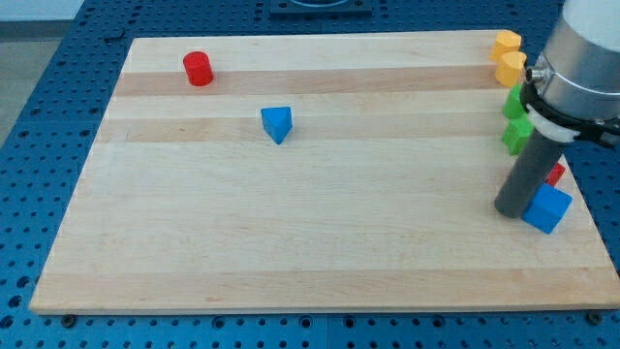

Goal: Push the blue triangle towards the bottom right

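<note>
**Blue triangle not yet pushed**

Blue triangle (277, 123) sat upper left of centre on the desk (291, 242), one corner toward the frame's bottom; no long axis was discernible. My tip (510, 208) rested far right, touching the blue cube (547, 208). The whole push seemingly remained. The tool had no jaws.

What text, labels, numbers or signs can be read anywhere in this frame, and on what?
None: no readable text, label, number or sign in the camera view.
Wooden board: plain grain only.
Blue triangle block, red cylinder block, blue cube: unmarked faces.
My tip, at the dark rod's end beside the blue cube: no marking.
</note>
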Controlling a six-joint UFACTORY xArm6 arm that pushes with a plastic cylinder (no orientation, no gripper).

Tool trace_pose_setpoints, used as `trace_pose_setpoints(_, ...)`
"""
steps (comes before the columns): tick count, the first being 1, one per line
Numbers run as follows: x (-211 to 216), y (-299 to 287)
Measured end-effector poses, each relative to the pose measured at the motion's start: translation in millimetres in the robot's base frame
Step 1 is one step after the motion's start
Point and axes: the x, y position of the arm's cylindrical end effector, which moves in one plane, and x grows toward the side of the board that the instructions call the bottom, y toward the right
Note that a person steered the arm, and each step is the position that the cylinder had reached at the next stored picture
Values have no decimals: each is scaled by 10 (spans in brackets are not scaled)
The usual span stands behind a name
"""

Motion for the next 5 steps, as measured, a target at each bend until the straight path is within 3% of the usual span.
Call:
trace_pose_setpoints(2,26,48)
trace_pose_setpoints(3,-234,-141)
trace_pose_setpoints(4,-789,-618)
trace_pose_setpoints(5,-1282,-1545)
